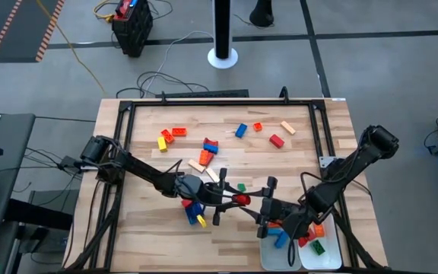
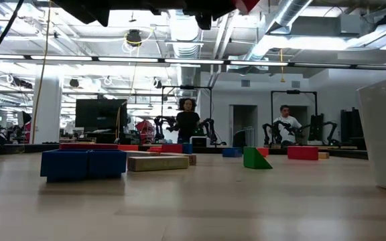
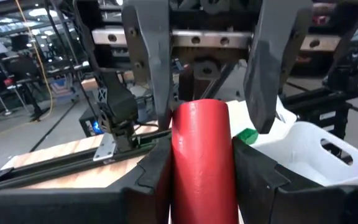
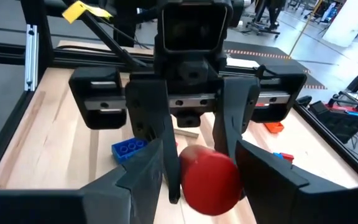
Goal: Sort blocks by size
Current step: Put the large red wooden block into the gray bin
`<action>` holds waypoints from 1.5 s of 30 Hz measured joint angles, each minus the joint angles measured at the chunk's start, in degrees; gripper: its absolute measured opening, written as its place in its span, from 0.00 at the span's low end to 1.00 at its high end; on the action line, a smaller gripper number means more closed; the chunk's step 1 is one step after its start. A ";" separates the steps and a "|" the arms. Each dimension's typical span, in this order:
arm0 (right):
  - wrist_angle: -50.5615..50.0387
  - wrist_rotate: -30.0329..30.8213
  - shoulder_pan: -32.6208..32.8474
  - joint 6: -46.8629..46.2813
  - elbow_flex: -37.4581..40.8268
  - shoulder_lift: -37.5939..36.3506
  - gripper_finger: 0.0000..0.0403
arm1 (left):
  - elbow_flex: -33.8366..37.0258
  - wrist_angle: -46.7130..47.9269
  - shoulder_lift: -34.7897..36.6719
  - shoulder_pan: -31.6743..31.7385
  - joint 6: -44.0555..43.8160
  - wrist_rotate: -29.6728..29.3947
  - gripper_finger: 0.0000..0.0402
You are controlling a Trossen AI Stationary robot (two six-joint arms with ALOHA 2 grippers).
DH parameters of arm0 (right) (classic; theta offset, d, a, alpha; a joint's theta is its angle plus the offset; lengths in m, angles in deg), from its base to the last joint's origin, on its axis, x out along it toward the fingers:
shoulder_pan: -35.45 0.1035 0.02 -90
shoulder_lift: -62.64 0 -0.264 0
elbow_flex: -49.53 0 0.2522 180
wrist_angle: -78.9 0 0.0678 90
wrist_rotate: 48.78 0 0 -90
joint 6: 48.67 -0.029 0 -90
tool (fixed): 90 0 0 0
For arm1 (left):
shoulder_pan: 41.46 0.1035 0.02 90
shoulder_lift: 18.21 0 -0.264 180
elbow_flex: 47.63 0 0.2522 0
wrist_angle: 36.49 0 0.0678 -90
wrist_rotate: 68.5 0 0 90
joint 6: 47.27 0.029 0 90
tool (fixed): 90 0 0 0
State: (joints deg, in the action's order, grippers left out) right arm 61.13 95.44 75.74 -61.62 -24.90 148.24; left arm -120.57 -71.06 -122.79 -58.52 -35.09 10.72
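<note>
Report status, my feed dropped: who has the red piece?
Left gripper shut on red cylinder block, held above the table. Right gripper open, fingers either side of that block. The block is between them.

You get even, bright overhead light: the surface (image 1: pixel 226 137) reads clearly from above, with only soft, short shadows beside the blocks (image 1: pixel 204 148). At table height, ceiling strip lights (image 2: pixel 200 61) glare white and the near surface blurs. In your left wrist view the red block (image 3: pixel 202 162) fills the foreground, soft-edged with a faint sheen; the room behind is hazy.
</note>
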 joint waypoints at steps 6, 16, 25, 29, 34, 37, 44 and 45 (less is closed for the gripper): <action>-0.24 -0.02 -0.28 0.20 0.00 0.00 0.56 | 0.00 -0.49 0.00 0.00 -0.96 -0.02 0.30; -1.58 -0.19 -0.31 0.32 0.00 0.00 0.36 | 0.00 -0.13 0.00 -0.02 -0.88 0.04 0.30; -4.68 -0.18 -1.31 -2.51 -0.02 0.00 0.36 | 0.00 0.58 -0.04 0.04 -1.39 -0.93 0.41; -5.85 -0.22 -1.87 -3.29 0.02 0.02 0.36 | 0.00 2.89 -0.01 0.18 -3.07 -4.61 0.45; -9.51 -0.17 -2.72 -6.99 0.04 0.02 0.36 | 0.00 7.13 0.07 1.23 -4.13 -5.85 0.48; -11.08 -0.12 -2.99 -8.49 0.04 0.02 0.36 | 0.00 9.08 0.07 1.74 -4.98 -5.92 0.51; -18.24 -0.37 -1.13 -14.90 -1.13 -0.88 0.36 | 0.00 15.60 0.07 2.54 -6.03 -5.92 0.62; -21.22 -0.49 -0.57 -17.55 -1.87 -0.96 0.36 | 0.00 16.64 0.07 2.54 -5.70 -5.92 0.64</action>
State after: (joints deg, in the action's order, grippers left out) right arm 39.91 94.95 75.18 -79.18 -26.76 147.28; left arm -120.57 -54.42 -122.72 -55.99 -40.79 4.79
